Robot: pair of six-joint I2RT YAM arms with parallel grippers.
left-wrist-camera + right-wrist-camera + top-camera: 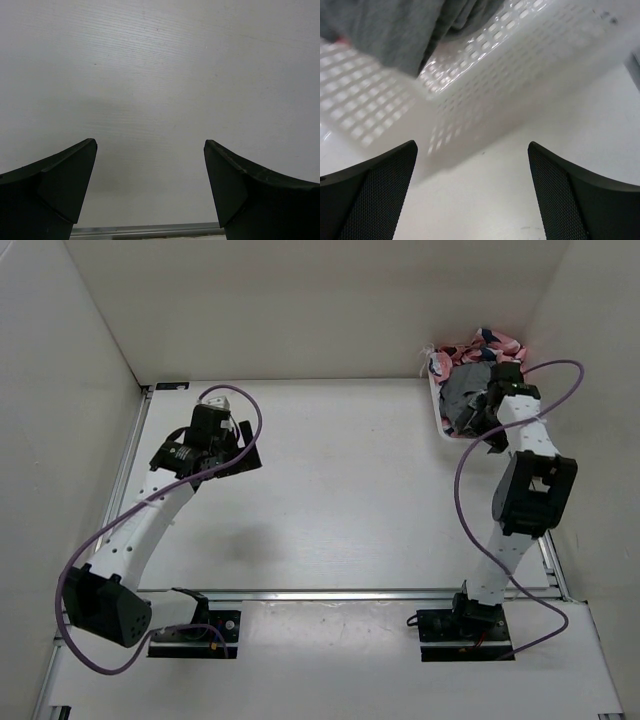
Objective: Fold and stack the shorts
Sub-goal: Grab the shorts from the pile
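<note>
Over in the far right corner, the shorts (385, 30) spill over the basket (520, 65) rim. Both right gripper (471, 150) and left gripper (150, 147) gape wide, holding nothing. Reach too low and I'd probably snag the basket wall and drag it.

The shorts (385, 30) ran off the right wrist view's top edge, and the white basket (520, 65) they lay in was blurred. From above, the right arm (522, 430) covered part of both.
</note>
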